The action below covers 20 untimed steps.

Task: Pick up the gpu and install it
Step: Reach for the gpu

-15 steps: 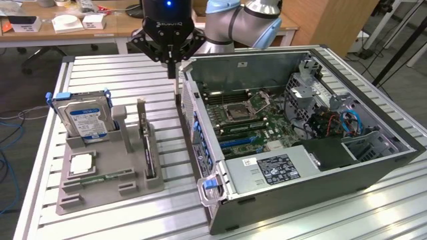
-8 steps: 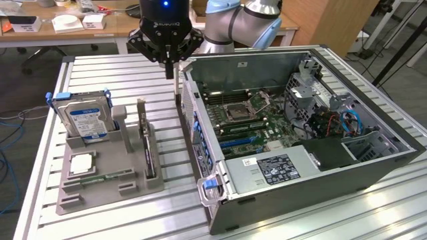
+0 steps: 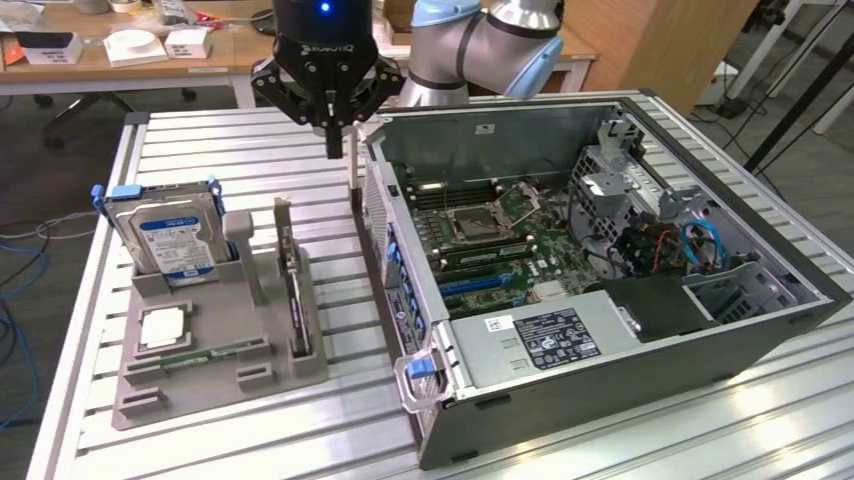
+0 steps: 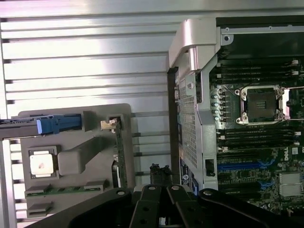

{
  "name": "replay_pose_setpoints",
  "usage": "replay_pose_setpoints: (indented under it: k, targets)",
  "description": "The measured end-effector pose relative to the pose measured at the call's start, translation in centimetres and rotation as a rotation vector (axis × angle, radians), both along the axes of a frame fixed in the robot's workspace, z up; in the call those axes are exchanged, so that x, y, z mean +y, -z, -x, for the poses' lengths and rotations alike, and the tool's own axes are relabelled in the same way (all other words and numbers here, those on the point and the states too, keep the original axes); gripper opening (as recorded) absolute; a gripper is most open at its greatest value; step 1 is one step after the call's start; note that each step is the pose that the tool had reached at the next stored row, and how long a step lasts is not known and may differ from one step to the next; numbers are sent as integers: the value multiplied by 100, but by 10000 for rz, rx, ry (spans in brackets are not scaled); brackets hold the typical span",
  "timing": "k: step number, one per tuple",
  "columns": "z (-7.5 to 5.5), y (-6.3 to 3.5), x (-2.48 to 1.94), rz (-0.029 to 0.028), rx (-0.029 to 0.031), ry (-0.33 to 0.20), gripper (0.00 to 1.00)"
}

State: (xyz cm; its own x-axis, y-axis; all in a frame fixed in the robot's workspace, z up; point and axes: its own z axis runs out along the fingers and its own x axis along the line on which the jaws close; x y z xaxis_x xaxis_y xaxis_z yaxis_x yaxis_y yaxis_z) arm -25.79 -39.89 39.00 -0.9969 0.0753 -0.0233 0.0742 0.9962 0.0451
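**GPU PICK-UP: NOT YET BEGUN**

See end effector (image 3: 334,145) shut tight, nothing in grip, hanging tips-down over the tabletop (image 3: 240,140) strip btwn grey holder (image 3: 200,385) and PC case (image 3: 601,400), near the case's far corner.

Find gpu (image 3: 294,300) standing on edge in the holder slot nearest the case, untouched and apart from the end effector.

Judge step in hand as approach, pre-grasp; install not begun, motherboard slots in open case unoccupied as far as visible.

Reckon a grasp calls for jaws opened first, then lined up across the card's thin top edge, w/ care re: case wall just beside.

Count: 1 gpu, 1 hard drive (image 3: 171,235), 1 CPU chip (image 3: 163,328), 1 memory stick (image 3: 211,352), 1 holder, 1 case, 1 end effector.
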Motion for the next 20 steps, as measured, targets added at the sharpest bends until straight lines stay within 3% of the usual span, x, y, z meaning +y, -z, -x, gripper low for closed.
replay_pose_setpoints:
  k: [20]
  targets:
    - [138, 1, -47, 0, 0, 0, 11]
